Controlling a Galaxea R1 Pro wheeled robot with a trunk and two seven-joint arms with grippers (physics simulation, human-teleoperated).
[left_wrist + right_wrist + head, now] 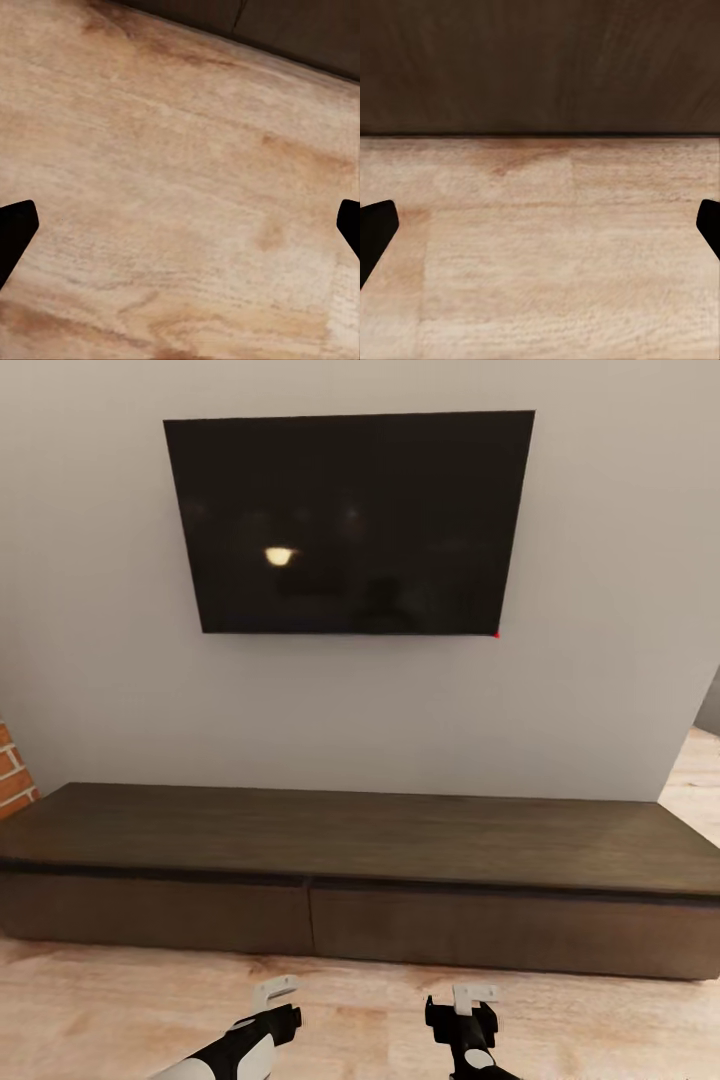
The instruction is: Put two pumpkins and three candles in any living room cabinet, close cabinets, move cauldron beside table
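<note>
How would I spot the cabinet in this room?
Find the black TV on the grey wall. Directly below it, on the light wood floor, lies the cabinet: long, low, dark brown, with two handleless fronts, both shut.

The left tool point(180, 225) hangs over light wood plank floor point(172, 187), its dark fingertips point(15, 232) spread wide apart with nothing between them. Beyond the floor runs the cabinet point(300, 30), its dark-brown front split by a seam.

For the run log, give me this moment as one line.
facing cabinet | drawers shut | left gripper open, empty | right gripper open, empty | TV above
</note>
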